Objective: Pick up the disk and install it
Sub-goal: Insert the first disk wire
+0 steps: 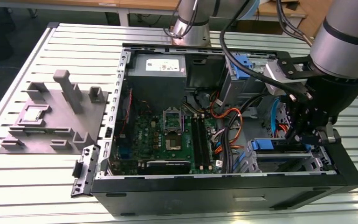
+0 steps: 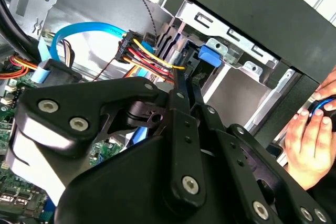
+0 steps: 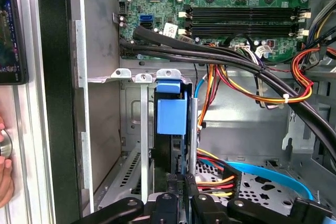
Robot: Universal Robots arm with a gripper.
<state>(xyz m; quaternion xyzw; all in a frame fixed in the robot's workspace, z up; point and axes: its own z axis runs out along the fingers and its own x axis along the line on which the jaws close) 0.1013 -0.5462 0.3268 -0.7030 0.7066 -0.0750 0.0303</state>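
Slatted bench [image 1: 36, 177] carries open computer case [image 1: 229, 193], grey stand [image 1: 54, 116] beside it on the exterior view's left. Pincer [image 1: 303, 137] down inside case at drive bay [image 1: 285, 156]. Disk [image 3: 172, 116] stands edge-on in bay slot, blue tab showing. Pincer fingers [image 2: 181, 103] together, clamped on power cable's connector at disk.

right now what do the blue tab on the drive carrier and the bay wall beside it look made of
The blue tab: likely moulded plastic, from its even matte colour and soft edges. The bay wall: probably bare sheet metal, dull grey, with folded lips and punched screw tabs.
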